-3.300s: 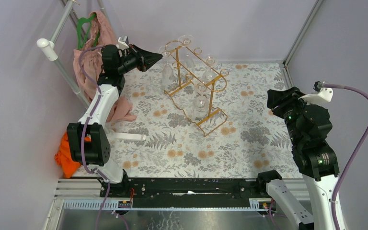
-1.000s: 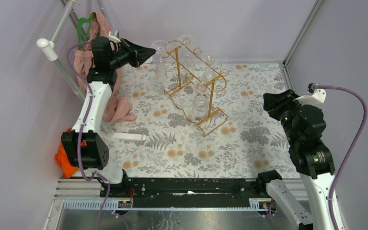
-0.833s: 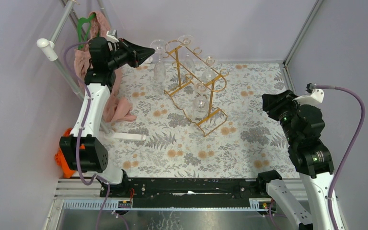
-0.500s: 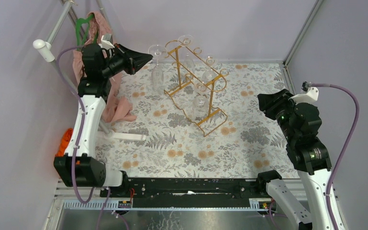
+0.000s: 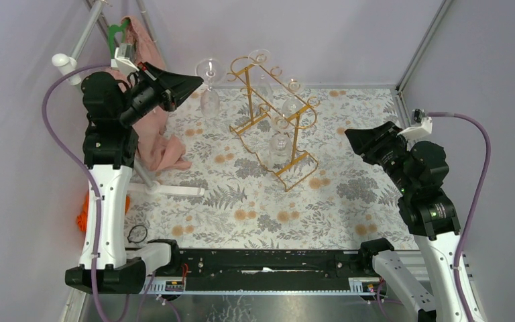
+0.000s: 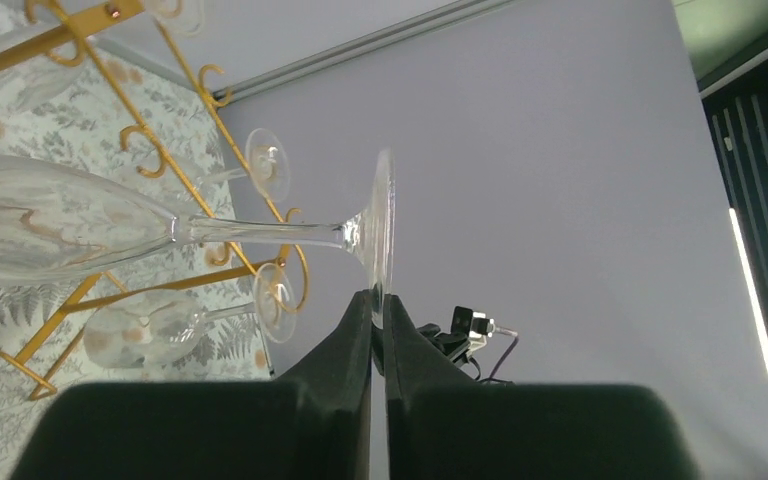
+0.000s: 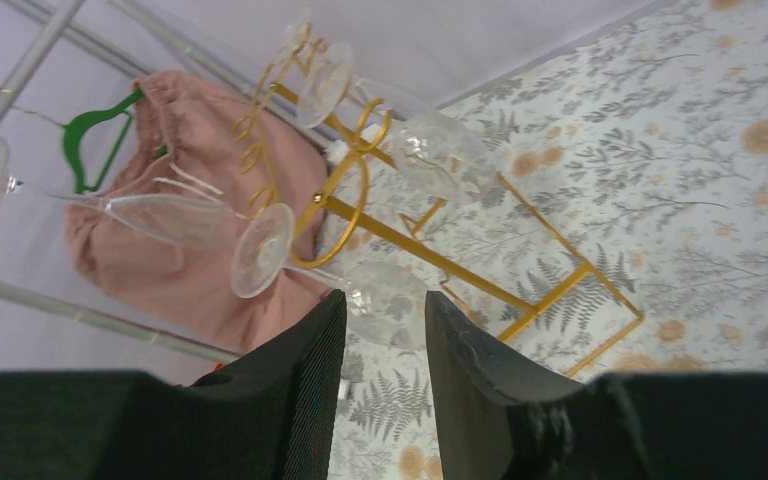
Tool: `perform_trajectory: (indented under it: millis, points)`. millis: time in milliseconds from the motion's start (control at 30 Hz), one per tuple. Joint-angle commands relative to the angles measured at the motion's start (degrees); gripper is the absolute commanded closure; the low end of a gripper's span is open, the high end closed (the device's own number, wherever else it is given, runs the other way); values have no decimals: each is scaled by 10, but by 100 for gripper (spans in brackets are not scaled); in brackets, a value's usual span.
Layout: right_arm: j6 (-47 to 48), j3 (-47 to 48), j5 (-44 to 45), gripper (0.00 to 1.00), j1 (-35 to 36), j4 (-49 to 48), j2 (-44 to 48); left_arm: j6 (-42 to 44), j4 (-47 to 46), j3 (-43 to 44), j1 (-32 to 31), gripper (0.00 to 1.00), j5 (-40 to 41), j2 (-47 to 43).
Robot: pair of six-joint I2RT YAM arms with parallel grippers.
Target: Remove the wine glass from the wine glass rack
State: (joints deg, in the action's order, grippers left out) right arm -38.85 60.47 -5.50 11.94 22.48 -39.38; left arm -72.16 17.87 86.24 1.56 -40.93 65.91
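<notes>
My left gripper (image 5: 198, 78) is shut on the foot rim of a clear wine glass (image 5: 208, 94). The glass hangs bowl-down in the air, just left of the gold wire wine glass rack (image 5: 297, 141) and apart from it. In the left wrist view the fingertips (image 6: 363, 305) pinch the edge of the glass's foot (image 6: 384, 225), with the stem and bowl stretching left. Other glasses (image 5: 280, 146) still hang upside down on the rack. My right gripper (image 5: 353, 137) hovers right of the rack (image 7: 410, 240). It (image 7: 385, 300) is partly open, with nothing between its fingers.
A pink cloth (image 5: 149, 54) and a green hanger (image 5: 115, 33) hang on a grey clothes stand behind my left arm. Its white foot (image 5: 174, 191) lies on the floral tabletop (image 5: 255, 215). An orange item (image 5: 82, 216) sits at the left edge. Lilac-grey walls close in on the sides and back.
My left arm has drawn back to the left and lifted, carrying the glass further from the rack. My right gripper has moved left towards the rack, its fingers a little closer together.
</notes>
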Motion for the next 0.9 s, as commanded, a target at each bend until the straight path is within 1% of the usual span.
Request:
perform_trajectory:
  millis: [0, 133, 333, 467, 600, 700, 867]
  points:
    - [-41, -5, -82, 58, -2, -68, 0, 3, 0, 52, 2, 100, -4, -19]
    - [-73, -20, -132, 56, -2, -125, 1, -9, 1, 82, -2, 100, -11, -26]
    - [-146, -54, -226, 51, -2, -266, -14, -25, -2, 115, -13, 100, -14, -26]
    - [-188, -75, -258, 47, -2, -338, -28, -24, -3, 128, -56, 100, 3, -20]
    - [-226, -88, -290, 42, -2, -412, -46, -16, -4, 131, -108, 100, 38, -15]
    - [-267, -98, -316, 36, -2, -478, -63, -12, -15, 133, -149, 100, 61, -6]
    - [-313, -114, -334, 25, -2, -552, -83, -3, -17, 156, -213, 100, 97, 16]
